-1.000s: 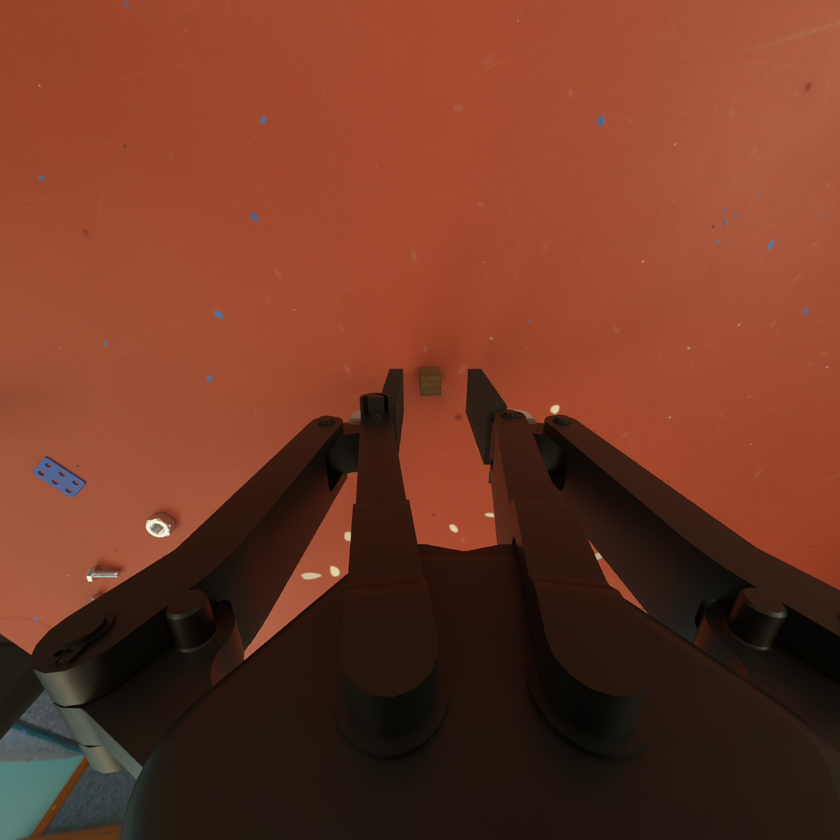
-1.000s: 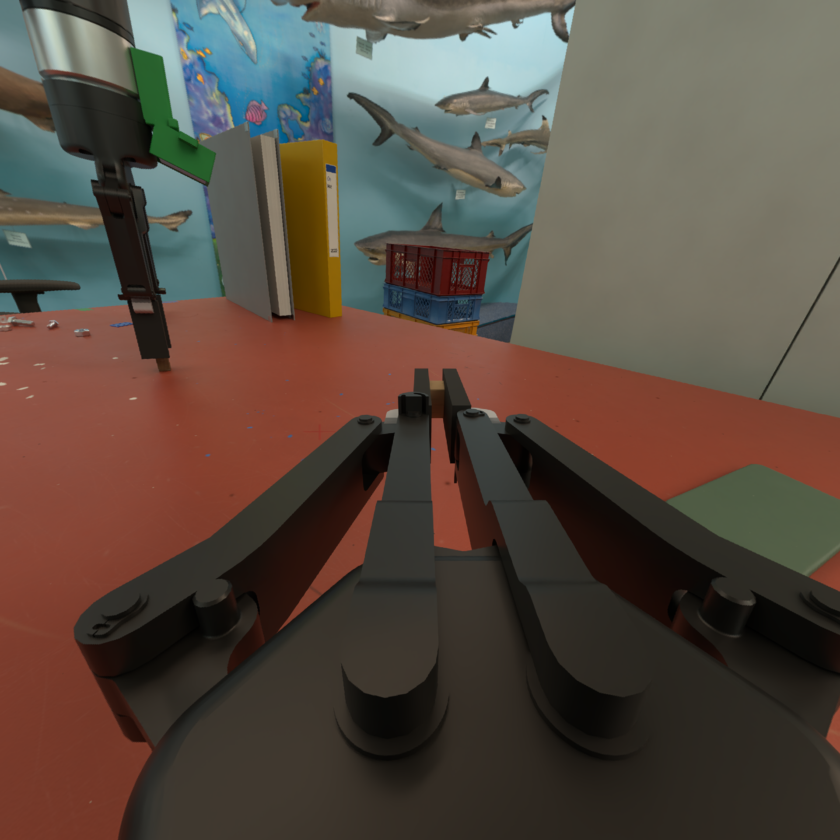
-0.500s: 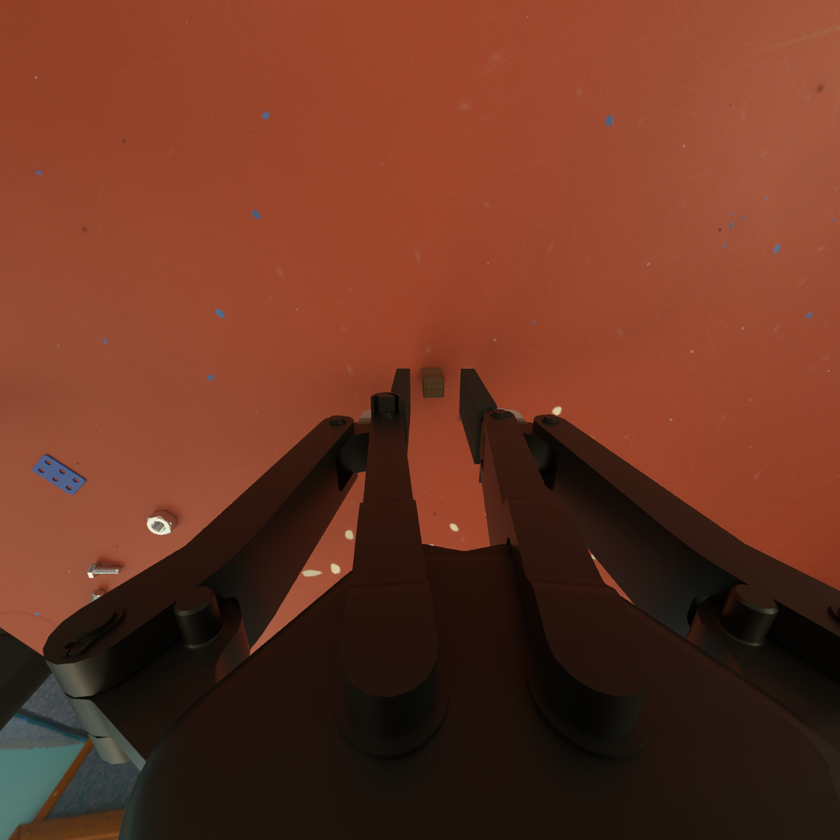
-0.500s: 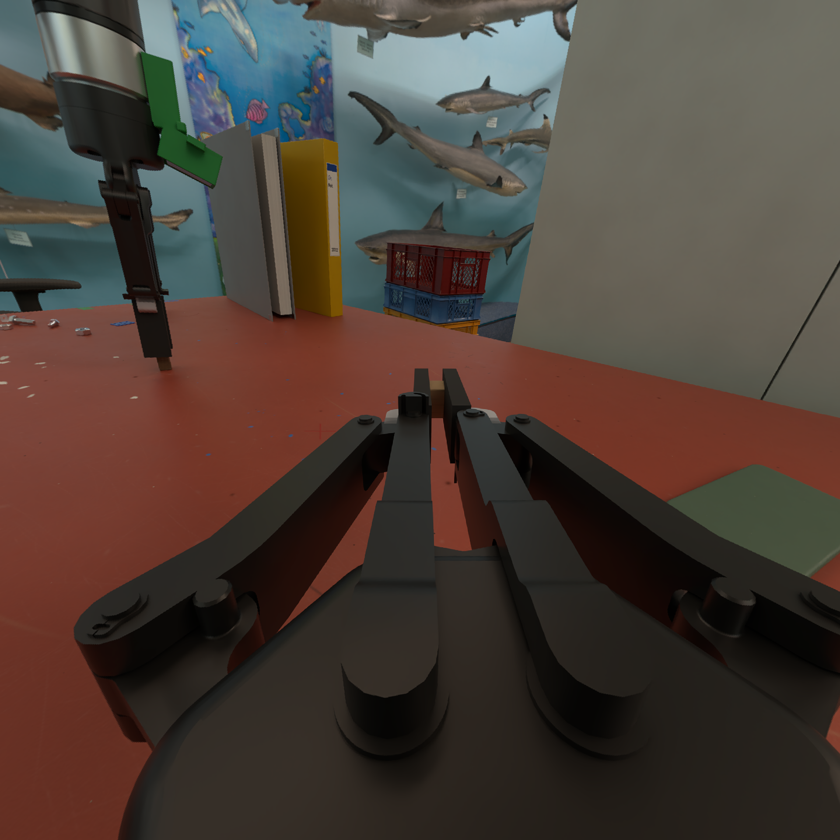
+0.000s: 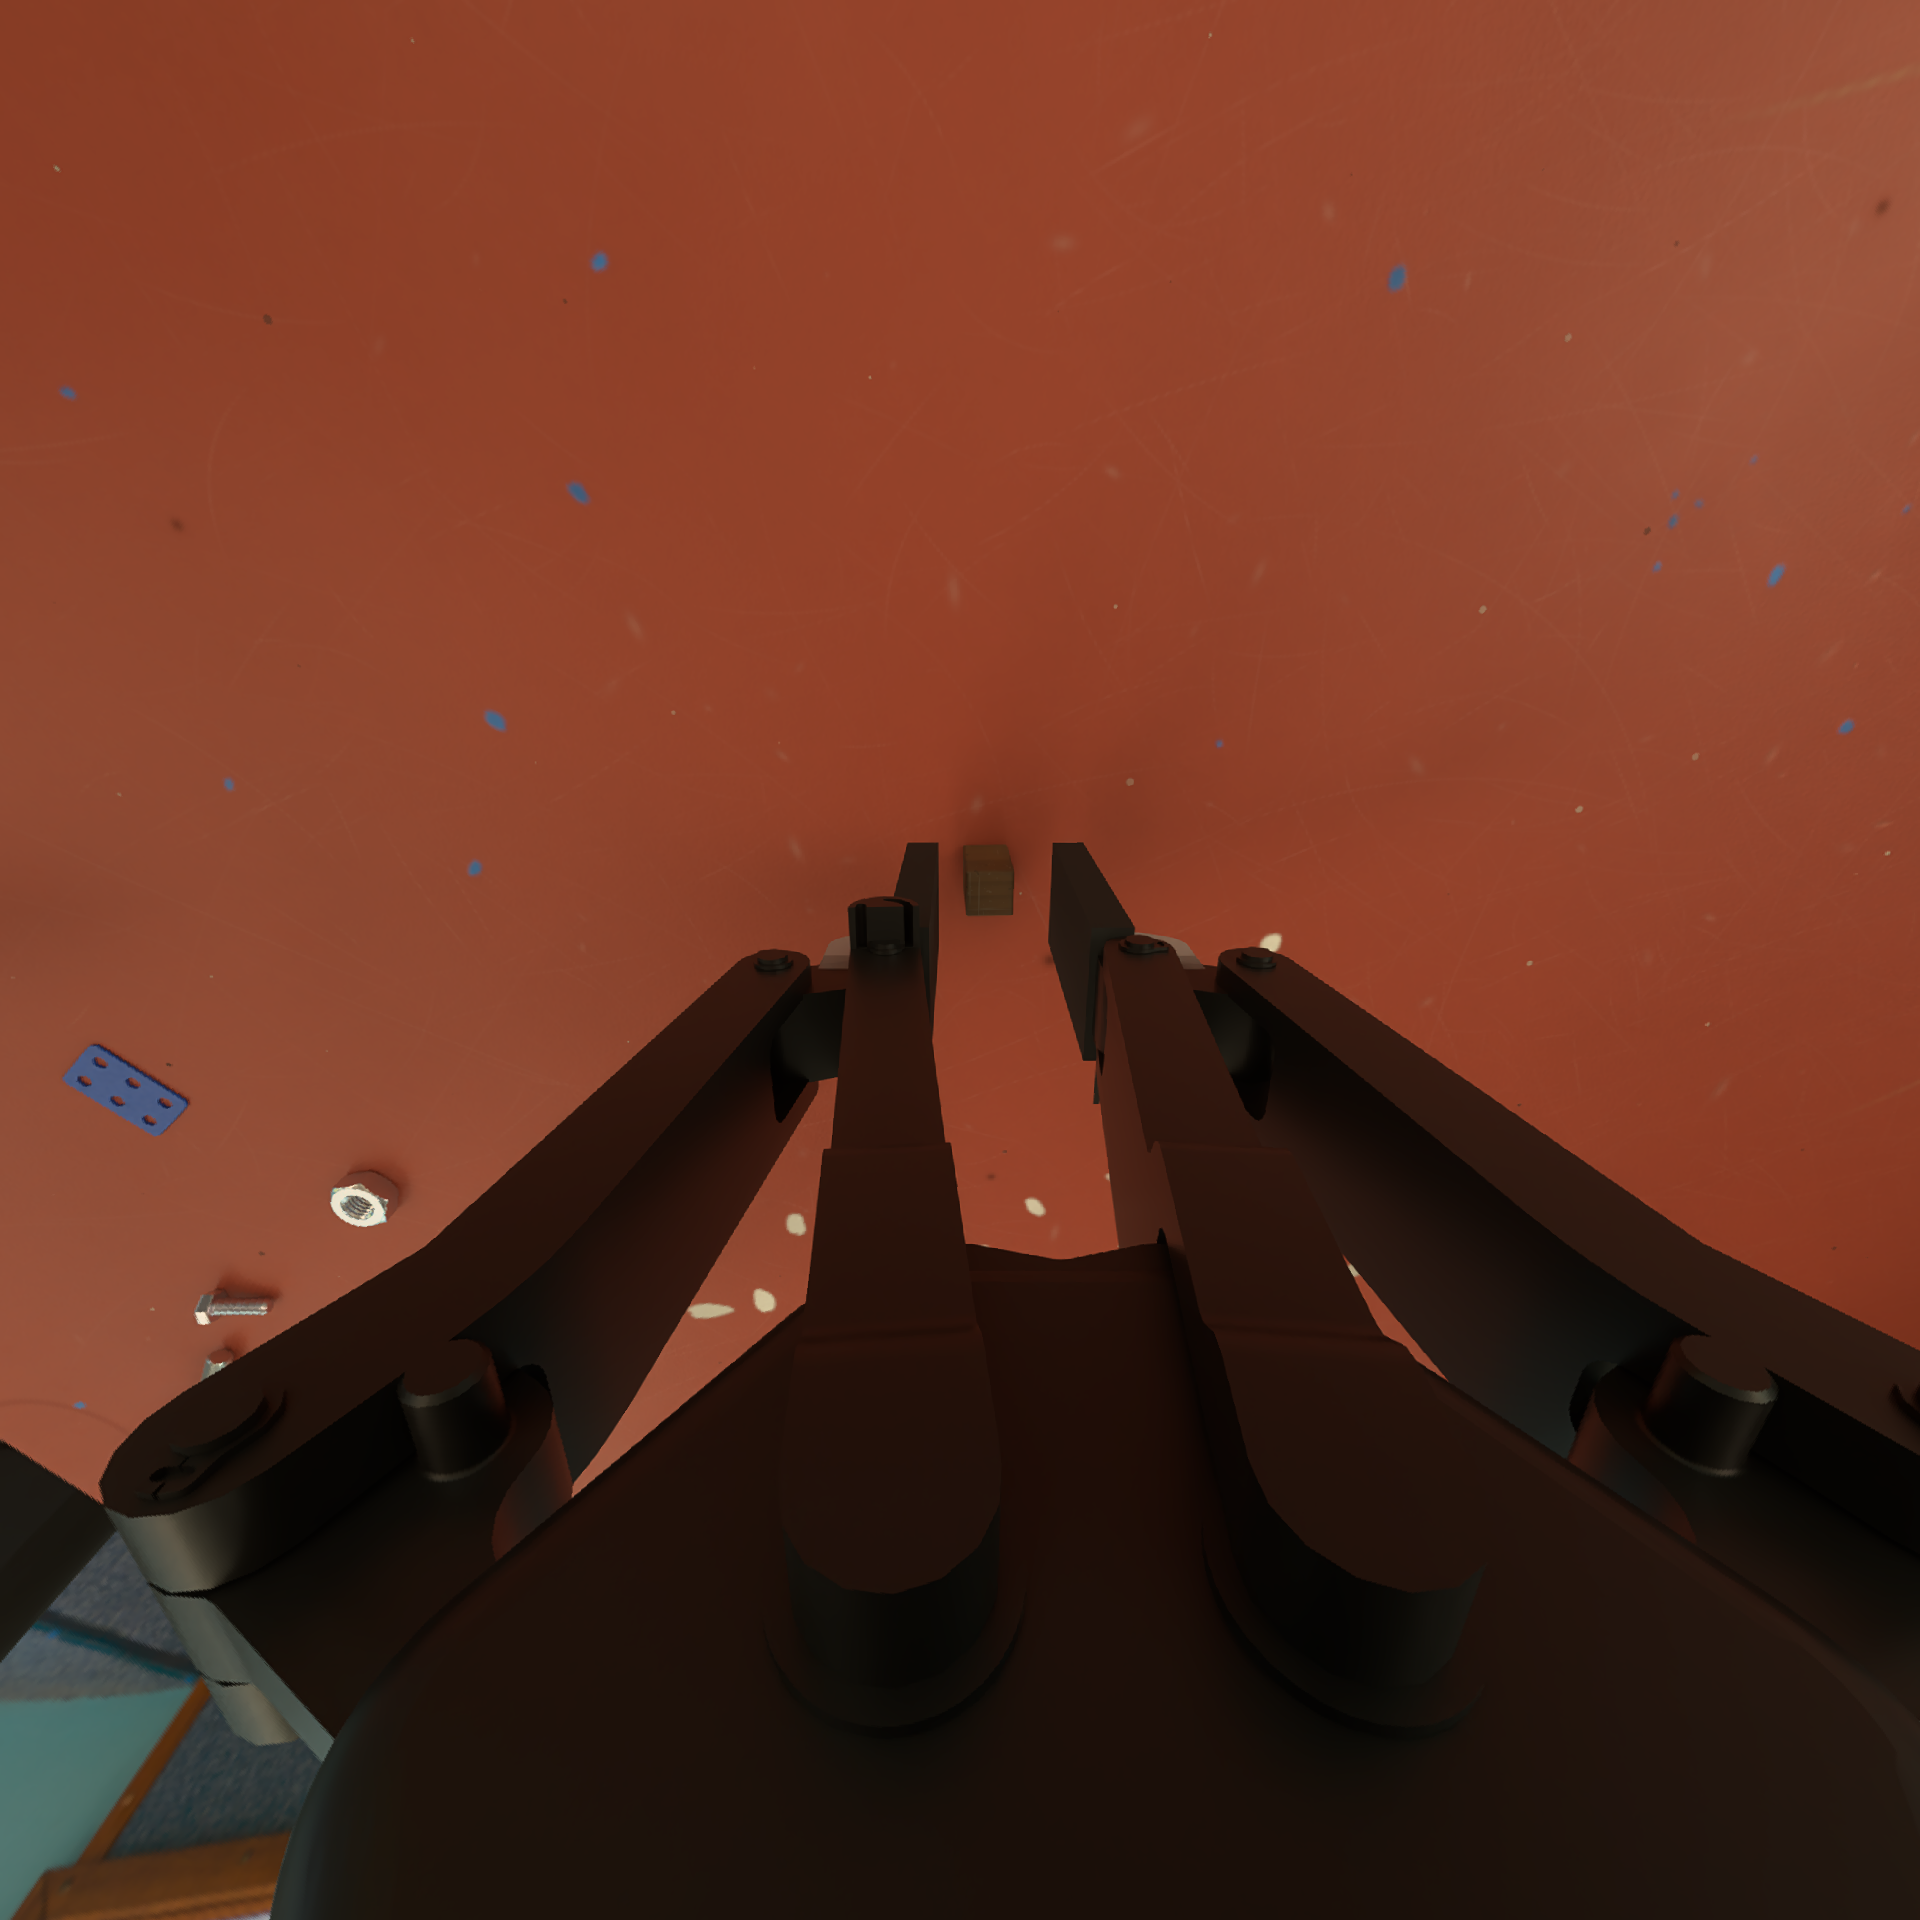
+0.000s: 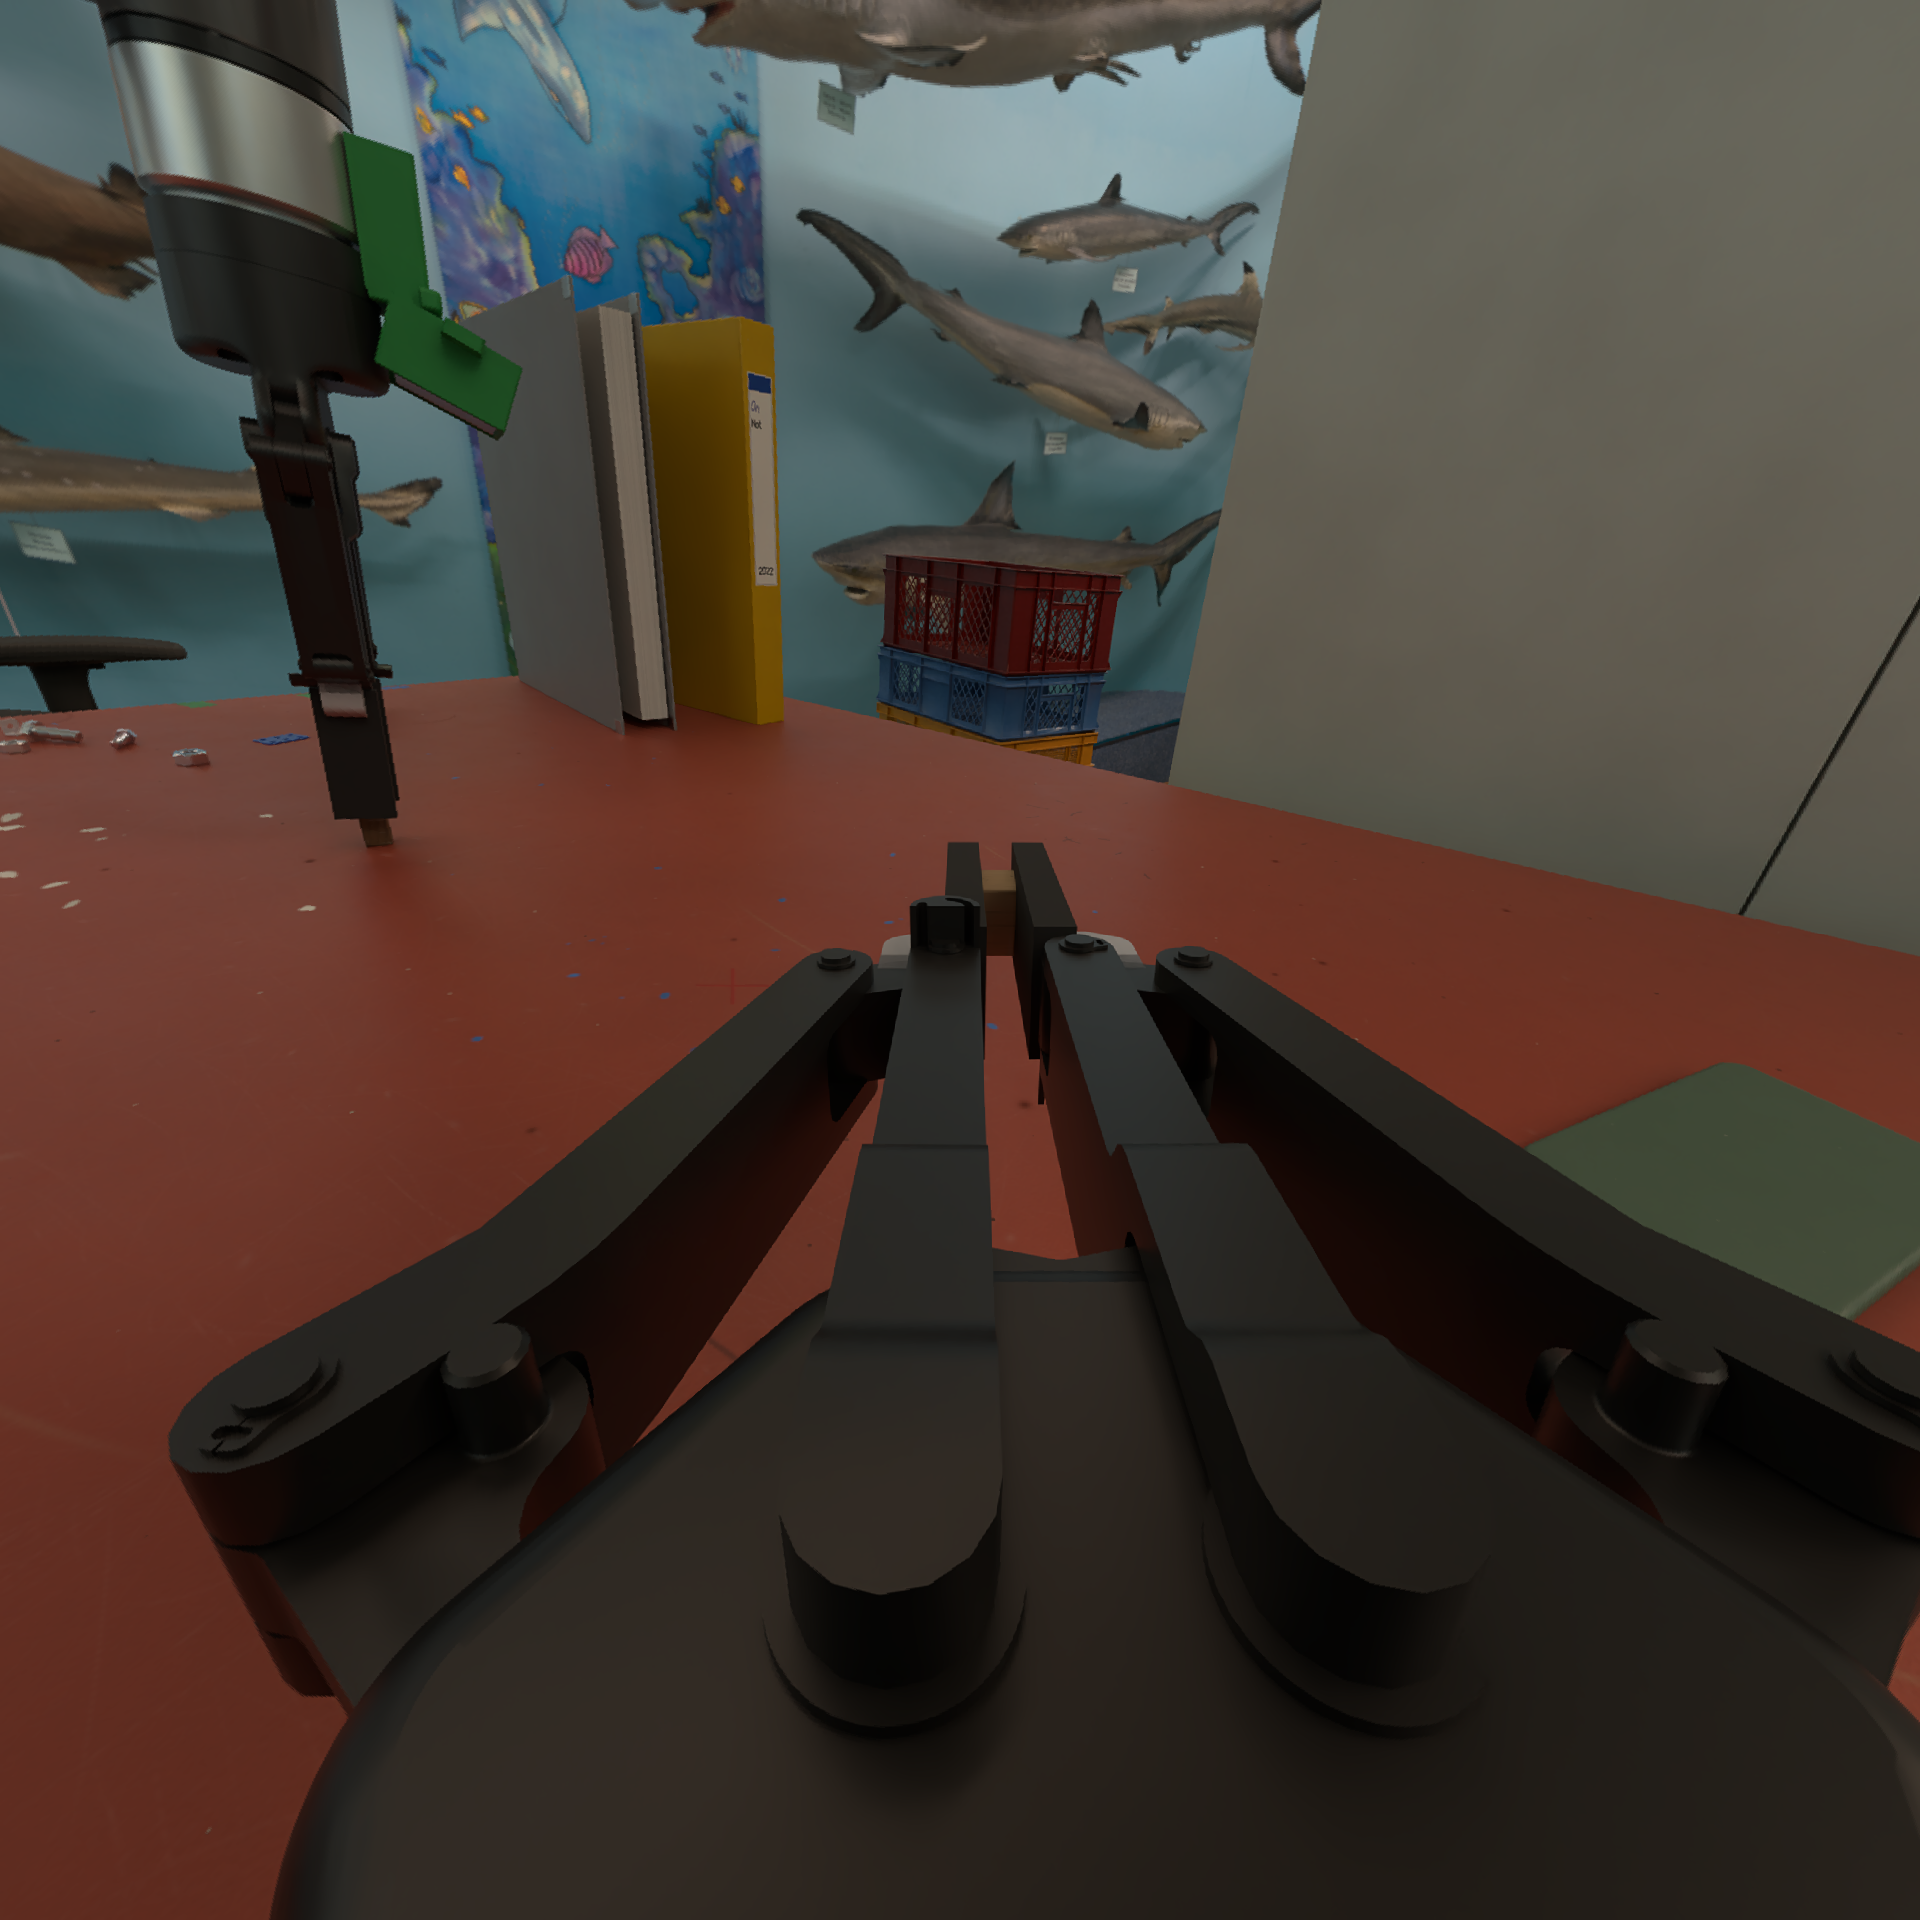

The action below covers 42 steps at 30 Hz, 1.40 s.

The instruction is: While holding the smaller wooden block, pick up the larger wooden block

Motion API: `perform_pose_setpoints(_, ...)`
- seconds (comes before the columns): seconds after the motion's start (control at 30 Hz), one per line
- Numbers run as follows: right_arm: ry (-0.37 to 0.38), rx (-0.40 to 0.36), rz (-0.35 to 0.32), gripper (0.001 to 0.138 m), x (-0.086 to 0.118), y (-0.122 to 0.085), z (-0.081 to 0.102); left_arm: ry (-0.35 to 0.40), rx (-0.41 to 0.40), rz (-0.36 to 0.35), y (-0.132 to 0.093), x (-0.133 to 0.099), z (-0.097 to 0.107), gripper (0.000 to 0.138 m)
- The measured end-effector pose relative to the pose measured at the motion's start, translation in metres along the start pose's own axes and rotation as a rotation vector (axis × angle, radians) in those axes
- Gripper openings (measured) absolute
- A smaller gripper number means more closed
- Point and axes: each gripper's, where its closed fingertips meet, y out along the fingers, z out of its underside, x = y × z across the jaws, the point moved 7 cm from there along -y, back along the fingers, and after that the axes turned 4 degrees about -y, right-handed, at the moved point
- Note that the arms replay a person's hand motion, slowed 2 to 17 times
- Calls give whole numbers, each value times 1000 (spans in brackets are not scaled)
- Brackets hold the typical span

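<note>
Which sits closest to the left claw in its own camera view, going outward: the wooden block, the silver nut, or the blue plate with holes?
From the left gripper:
1. Wooden block, on the table between the fingertips.
2. Silver nut, off to the left.
3. Blue perforated plate, farther left still.

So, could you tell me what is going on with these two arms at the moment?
The right gripper is shut on a small wooden block, held above the red table. The left gripper points straight down, jaws open on either side of another wooden block that sits on the table, not yet gripped.
</note>
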Motion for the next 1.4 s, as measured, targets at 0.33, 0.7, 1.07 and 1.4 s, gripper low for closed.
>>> perform_pose_setpoints(0.33, 0, 0, 0, 8, 0, 0, 0, 2, 16, -3, 1, 0, -1, 29)
perform_pose_setpoints(0.7, 0, 1, -1, 8, 0, 0, 0, 8, 38, -3, 1, -1, -1, 29)
perform_pose_setpoints(1.07, -2, 2, -2, 8, 0, 0, 0, 15, 67, 9, 2, -3, 0, 27)
perform_pose_setpoints(1.4, -2, 1, -3, 8, 0, 0, 0, 16, 79, 10, 2, -3, 0, 25)
